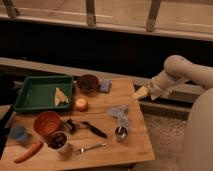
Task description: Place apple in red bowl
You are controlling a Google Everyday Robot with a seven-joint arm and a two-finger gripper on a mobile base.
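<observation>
The gripper (141,93) is hovering just off the table's (134,141) right edge, its jaws standing wide, holding and touching nothing. The apple (80,104) is sitting well apart to the left, just beside the green tray (35,95); the red bowl (47,123) is waiting nearer the front. Reaching across, the arm is risking nudging the round apple into a roll, or dropping it in the darker maroon bowl (88,83) instead.

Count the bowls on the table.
2: the red bowl front left; the maroon bowl at the back, right of the green tray. None seems hidden. The gripper hangs beyond the table's right edge.
</observation>
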